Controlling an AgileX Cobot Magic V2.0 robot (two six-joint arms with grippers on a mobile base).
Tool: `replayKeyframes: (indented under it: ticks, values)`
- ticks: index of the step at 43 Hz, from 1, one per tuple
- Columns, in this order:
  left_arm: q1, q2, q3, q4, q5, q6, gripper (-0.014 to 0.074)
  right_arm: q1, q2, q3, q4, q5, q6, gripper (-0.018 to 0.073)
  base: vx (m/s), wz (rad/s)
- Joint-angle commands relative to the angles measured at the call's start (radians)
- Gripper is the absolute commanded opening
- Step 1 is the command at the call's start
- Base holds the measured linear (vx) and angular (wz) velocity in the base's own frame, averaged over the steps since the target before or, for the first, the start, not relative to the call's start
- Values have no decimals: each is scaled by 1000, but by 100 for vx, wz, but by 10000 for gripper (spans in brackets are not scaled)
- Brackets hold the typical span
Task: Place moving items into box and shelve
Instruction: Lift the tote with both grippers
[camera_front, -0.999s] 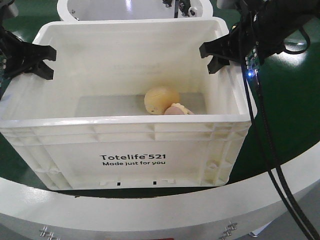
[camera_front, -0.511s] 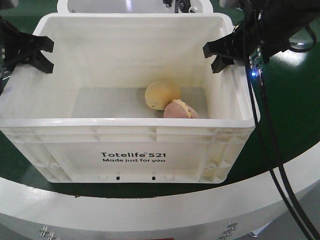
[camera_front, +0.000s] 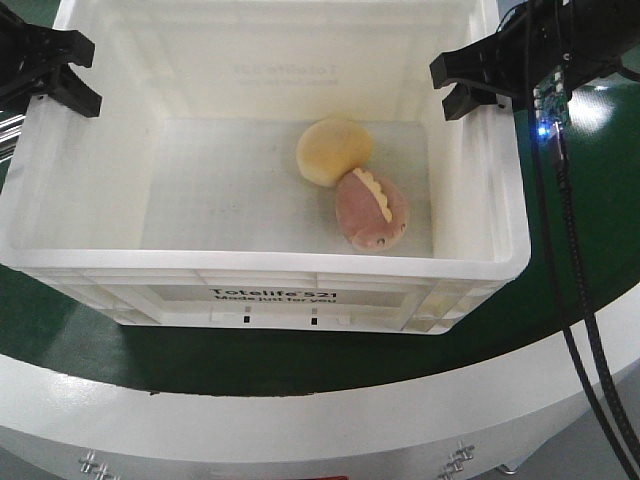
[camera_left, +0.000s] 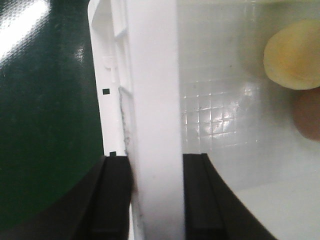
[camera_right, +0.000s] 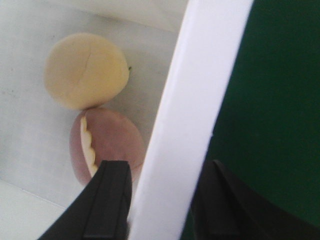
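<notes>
Two pairs of black jaws are seen clamped on opposite short walls of the box (camera_front: 260, 265). In the left wrist view the left gripper (camera_left: 155, 195) is set astride the white rim, one finger inside and one outside, both pressed against it. In the right wrist view the right gripper (camera_right: 165, 200) is closed on the other rim in the same way. From the front, the left gripper (camera_front: 80, 72) and right gripper (camera_front: 450, 88) are shown level with each other at the far ends of the side walls.

Inside, both moving items are lying on the grid floor towards the right wall. The pale yellow-tan lump (camera_front: 333, 150) is touched from the near side by the pinkish-red lump (camera_front: 370, 212). Nothing is left outside the box on the green surface (camera_front: 300, 360).

The filling step is therefore judged done, and the carrying step is judged to be in hand. The shelving is left, and no shelf is shown. Whether the box floor is clear of the surface cannot be told.

The box is held with its mouth upward and its long axis running from gripper to gripper, across the front view. Its printed long side is turned towards the white curved edge (camera_front: 300, 420). The pinkish-red lump is laid with its long axis slanting from far-left to near-right, a pale scalloped strip running along its top.
</notes>
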Motion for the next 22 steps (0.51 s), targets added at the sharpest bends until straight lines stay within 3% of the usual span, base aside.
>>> replayKeyframes:
  ticks: [1, 13, 14, 22]
  values:
    - [-18, -55, -48, -255, -49, 13, -3, 11, -57, -47, 160, -117, -26, -3, 0, 0]
    - [-18, -56, -48, -294, -31, 19, -3, 11, -61, -47, 209, -117, -26, -3, 0, 0]
    - [-18, -71, -48, -347, -36, 42, -3, 11, -61, -47, 252, -122, -29, -3, 0, 0]
    - [-18, -83, -48, -379, -56, 46, -3, 11, -61, -47, 266, -124, -34, -3, 0, 0]
